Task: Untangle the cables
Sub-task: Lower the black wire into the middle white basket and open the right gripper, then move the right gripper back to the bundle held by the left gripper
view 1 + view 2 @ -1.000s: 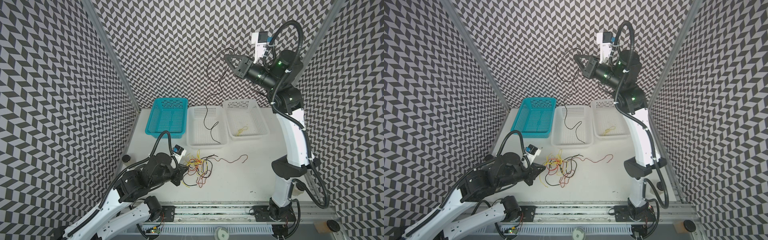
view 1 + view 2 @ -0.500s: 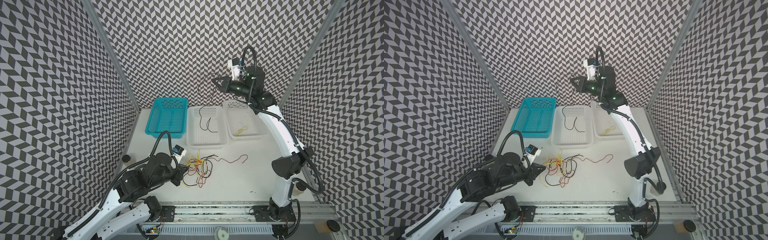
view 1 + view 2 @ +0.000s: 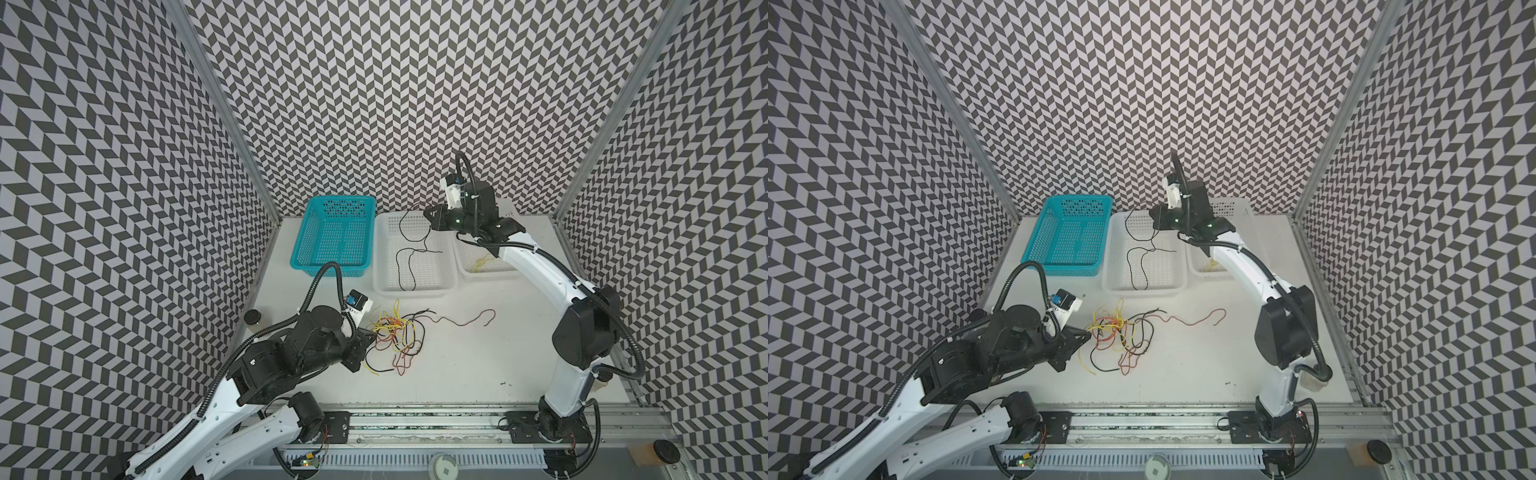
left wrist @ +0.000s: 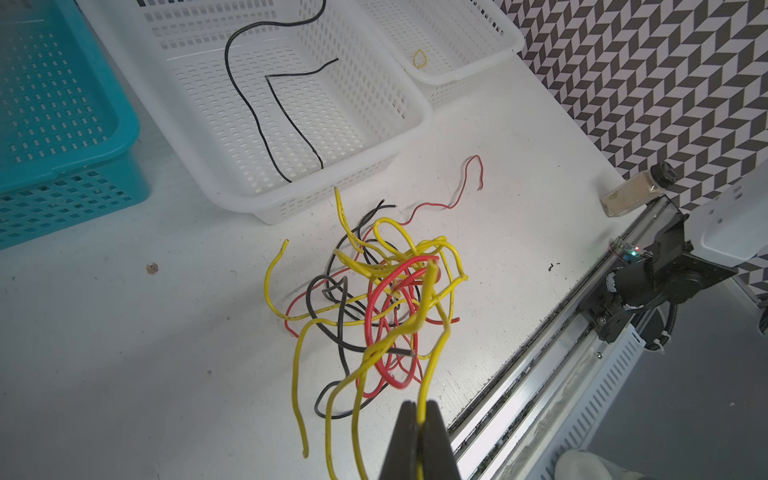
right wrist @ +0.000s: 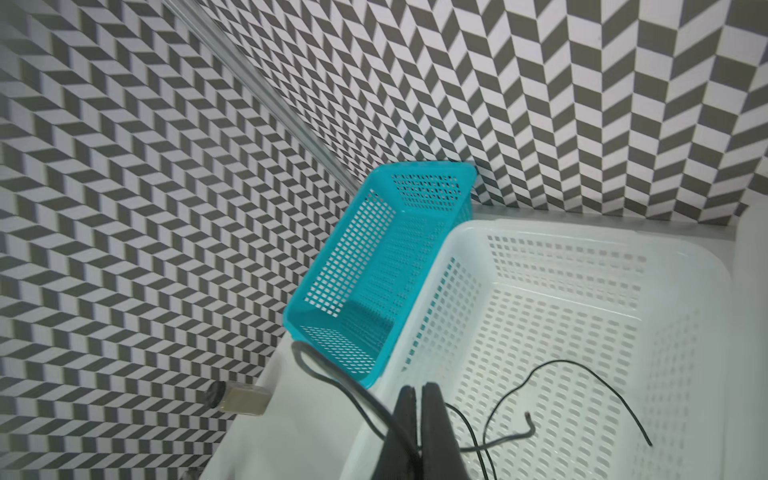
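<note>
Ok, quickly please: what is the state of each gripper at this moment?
Left gripper: jaws closed, holding a yellow cable.
Right gripper: jaws closed, holding a black cable.

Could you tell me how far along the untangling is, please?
Done: a yellow cable lies in the right white basket. In hand: the right gripper holds a black cable draped into the middle basket; the left gripper pinches a yellow wire. Left: the tangle.
</note>
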`<state>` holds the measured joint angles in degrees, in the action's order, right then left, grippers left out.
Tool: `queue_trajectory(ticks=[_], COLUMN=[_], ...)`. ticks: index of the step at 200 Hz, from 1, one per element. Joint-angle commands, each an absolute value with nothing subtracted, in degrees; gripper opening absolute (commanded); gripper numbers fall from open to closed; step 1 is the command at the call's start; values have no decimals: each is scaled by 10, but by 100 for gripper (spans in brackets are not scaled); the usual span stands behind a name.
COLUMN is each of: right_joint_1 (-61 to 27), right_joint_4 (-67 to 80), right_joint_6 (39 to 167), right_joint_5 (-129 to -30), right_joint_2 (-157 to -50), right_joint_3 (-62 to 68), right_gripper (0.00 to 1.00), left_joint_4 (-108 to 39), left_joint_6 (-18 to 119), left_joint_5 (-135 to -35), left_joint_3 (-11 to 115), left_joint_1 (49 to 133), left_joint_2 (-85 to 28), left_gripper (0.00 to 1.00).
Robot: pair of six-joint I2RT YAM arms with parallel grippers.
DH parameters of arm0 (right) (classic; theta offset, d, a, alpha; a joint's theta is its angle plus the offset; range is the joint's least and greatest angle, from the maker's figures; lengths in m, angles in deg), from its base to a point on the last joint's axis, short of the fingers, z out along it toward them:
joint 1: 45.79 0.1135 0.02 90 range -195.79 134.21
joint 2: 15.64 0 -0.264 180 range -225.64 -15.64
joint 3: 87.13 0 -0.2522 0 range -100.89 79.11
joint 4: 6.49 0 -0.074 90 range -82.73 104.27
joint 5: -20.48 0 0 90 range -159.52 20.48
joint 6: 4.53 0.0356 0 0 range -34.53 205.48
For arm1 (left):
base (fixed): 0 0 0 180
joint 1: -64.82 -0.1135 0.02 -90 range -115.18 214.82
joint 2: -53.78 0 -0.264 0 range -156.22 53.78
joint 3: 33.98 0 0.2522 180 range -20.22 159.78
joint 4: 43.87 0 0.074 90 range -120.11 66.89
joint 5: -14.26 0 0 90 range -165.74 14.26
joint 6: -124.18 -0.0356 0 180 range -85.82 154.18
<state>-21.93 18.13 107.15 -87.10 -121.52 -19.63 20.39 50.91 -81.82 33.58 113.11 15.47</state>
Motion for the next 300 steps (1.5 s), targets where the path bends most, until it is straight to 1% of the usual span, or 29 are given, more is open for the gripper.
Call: queue_trajectory(ticks=[1,28,61,72,90,110,156,173,193,203,216,224,243,262,283,300], right_joint_1=[-200,-185,-177,-177,-175,-167,-158,-158,-156,-151,-140,-130,-94,-41,10,21], right_joint_4=[160,166,212,235,270,294,297,313,335,323,283,258,202,93,54,48], right_joint_6=[1028,1020,1025,1028,1019,996,963,964,969,969,961,960,953,950,936,945], right_joint_5=[-816,-801,-786,-782,-783,-774,-791,-801,-840,-867,-926,-941,-946,-930,-905,-894], right_joint_2=[-1228,-1254,-1286,-1291,-1288,-1265,-1174,-1150,-1105,-1072,-1020,-990,-902,-826,-785,-765], right_joint_3=[-189,-168,-173,-180,-189,-189,-149,-145,-128,-94,-28,15,129,252,312,341], right_gripper=[0,0,9,14,28,37,52,53,54,54,54,54,55,57,58,58], left_joint_4=[186,186,187,187,186,187,186,186,187,187,188,190,190,177,159,146], left_joint_6=[504,504,504,504,504,504,504,503,504,505,509,513,528,545,567,584], left_joint_5=[-808,-805,-805,-804,-804,-806,-816,-818,-819,-819,-821,-827,-840,-865,-893,-917], left_joint_3=[330,330,330,330,329,330,330,332,333,335,340,344,353,356,362,370], left_joint_1=[1128,1127,1126,1127,1126,1127,1125,1123,1122,1121,1121,1122,1121,1121,1120,1121], left_joint_2=[160,159,156,155,155,151,144,142,147,152,160,163,170,172,162,155], left_gripper=[0,0,0,0,0,0,0,0,0,0,0,0,0,0,0,0])
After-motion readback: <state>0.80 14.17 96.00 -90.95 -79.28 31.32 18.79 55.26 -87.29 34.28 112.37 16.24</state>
